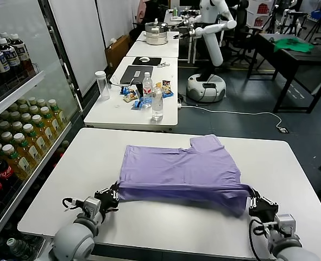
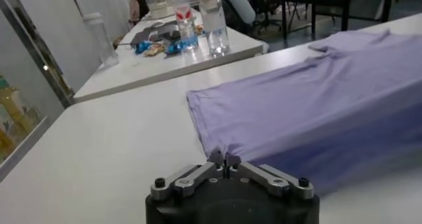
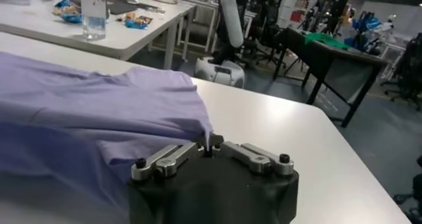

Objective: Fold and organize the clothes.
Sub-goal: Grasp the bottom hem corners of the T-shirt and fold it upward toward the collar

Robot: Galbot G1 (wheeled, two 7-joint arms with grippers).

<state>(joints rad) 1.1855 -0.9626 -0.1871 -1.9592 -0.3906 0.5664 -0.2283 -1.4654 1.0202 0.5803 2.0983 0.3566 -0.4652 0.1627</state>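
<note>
The left gripper (image 1: 115,194) sits at the near left edge of the lavender T-shirt (image 1: 182,171), its fingers pressed together on a pinch of the hem; in the left wrist view the two tips (image 2: 224,158) meet with the cloth (image 2: 316,107) gathered right at them. The right gripper (image 1: 254,199) does the same at the near right corner, jaws clamped on the fabric, which in its own wrist view (image 3: 208,143) bunches up and drapes over the fingertips. Between the two grippers the near edge of the shirt is lifted and stretched taut, with a fold hanging just beside the right one. Beyond both grippers the rest of the shirt lies flat on the white table (image 1: 68,185), one sleeve farthest away, toward the right. How much fabric each pinch takes is hard to judge.
</note>
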